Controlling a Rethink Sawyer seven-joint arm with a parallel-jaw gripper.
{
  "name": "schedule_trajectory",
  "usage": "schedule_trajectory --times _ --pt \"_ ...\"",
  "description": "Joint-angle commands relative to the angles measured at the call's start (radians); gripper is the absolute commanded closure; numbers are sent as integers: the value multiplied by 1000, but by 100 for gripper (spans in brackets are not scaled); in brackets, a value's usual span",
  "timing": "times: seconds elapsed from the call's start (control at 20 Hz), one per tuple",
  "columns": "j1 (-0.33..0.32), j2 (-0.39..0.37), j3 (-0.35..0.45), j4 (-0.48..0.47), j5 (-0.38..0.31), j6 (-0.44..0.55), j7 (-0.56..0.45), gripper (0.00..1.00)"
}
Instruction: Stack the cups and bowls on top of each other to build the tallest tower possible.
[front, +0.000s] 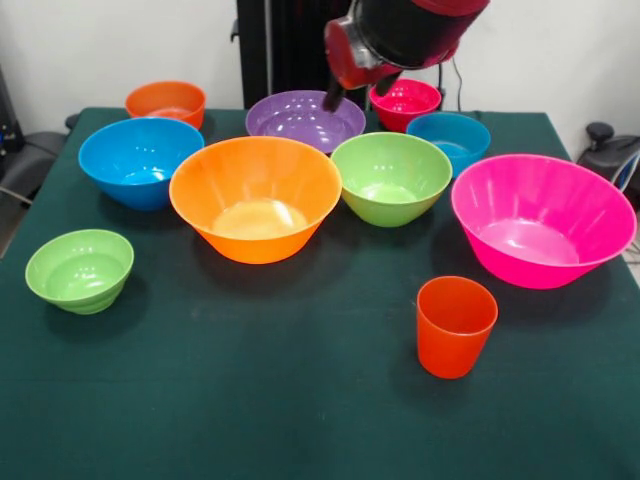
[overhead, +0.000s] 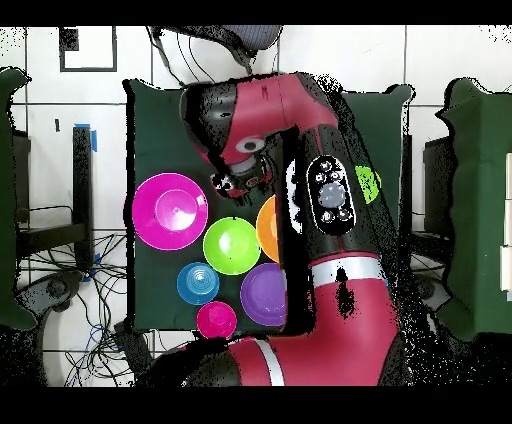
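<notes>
Nine bowls (front: 256, 211) and one orange-red tumbler (front: 455, 326) stand apart, unstacked; the gripper (front: 357, 92) is wide open

1. The cup (front: 456, 325), an orange-red translucent tumbler, stood upright and alone at the 5 o'clock side of the table, apart from every bowl.
2. The large orange bowl (front: 256, 211) sat near the centre, mouth up, empty.
3. The large pink bowl (front: 542, 219) stood at 3 o'clock, upright.
4. The medium green bowl (front: 391, 177) sat between those two.
5. The medium blue bowl (front: 140, 161) stood at 10 o'clock, with the small orange bowl (front: 166, 102) behind it.
6. The purple bowl (front: 305, 120) sat at 12 o'clock.
7. The small magenta-red bowl (front: 405, 103) and small blue bowl (front: 449, 141) stood at 1 o'clock.
8. The small green bowl (front: 80, 270) sat at 8 o'clock.
9. Nothing was stacked.
</notes>
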Motion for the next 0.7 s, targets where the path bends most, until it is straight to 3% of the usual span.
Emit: schedule_trajectory --times 0.05,0.4,0.7 --pt "-1 -84 -51 373 117 -260 260 0" --pt "-43 -227 -81 662 140 -588 249 0" --pt "-86 -229 -90 786 97 -841 242 0"
